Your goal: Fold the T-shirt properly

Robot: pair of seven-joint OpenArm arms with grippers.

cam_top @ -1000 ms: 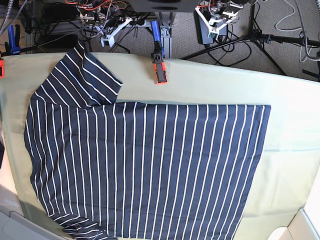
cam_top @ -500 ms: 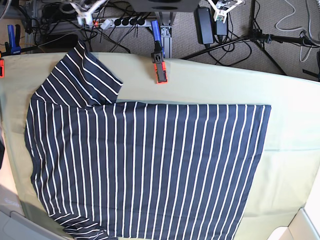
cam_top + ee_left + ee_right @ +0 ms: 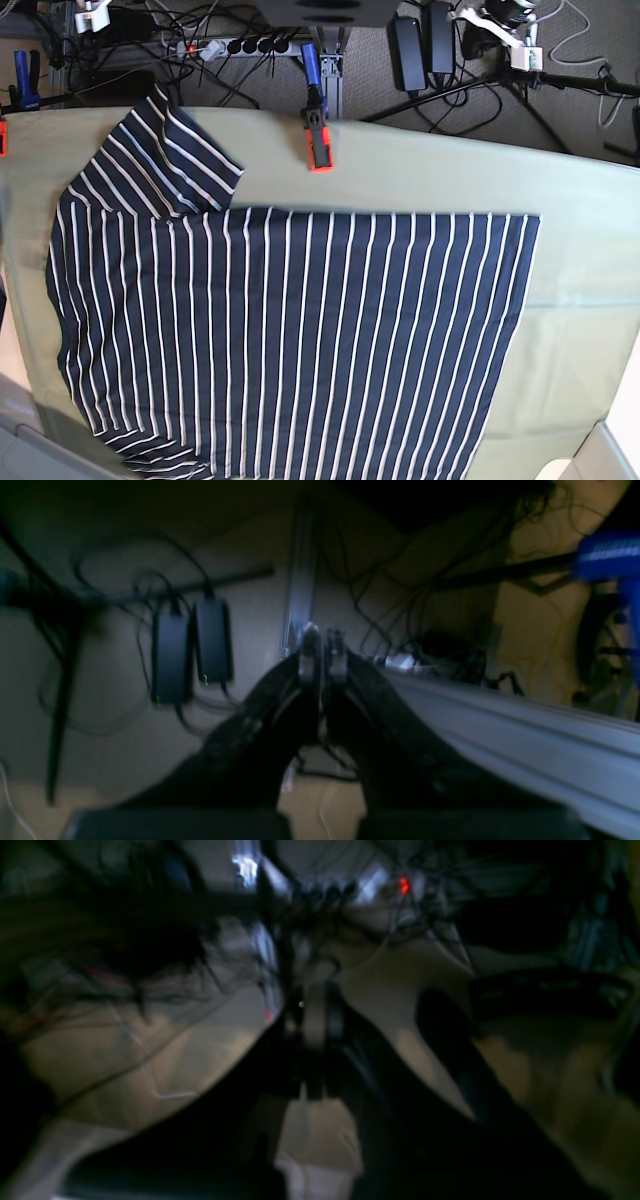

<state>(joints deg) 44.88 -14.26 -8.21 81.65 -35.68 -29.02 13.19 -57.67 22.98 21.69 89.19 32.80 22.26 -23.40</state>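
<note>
Your T-shirt [image 3: 290, 335] lies flat on the pale green cloth [image 3: 580, 300], filling most of it: soft dark navy fabric crossed by thin, evenly spaced white stripes. Its body makes a broad slanted panel with a straight far edge and a clean straight hem on the side away from the sleeve. One short sleeve [image 3: 165, 160] juts from the shirt's far corner, its stripes running at an angle to those of the body. The near corner under that sleeve is bunched into small folds at the picture's edge.

Just beyond the shirt's far edge you see an orange and black clamp [image 3: 318, 140] with a blue handle biting the cloth's border. Past it, the floor carries tangled black cables and two black power bricks [image 3: 418, 48].

Your left gripper [image 3: 322, 652] hangs off behind the shirt over that floor, its dark fingers pressed nearly together around nothing. Your right gripper [image 3: 312, 1012] is blurred, fingers closed, likewise empty.
</note>
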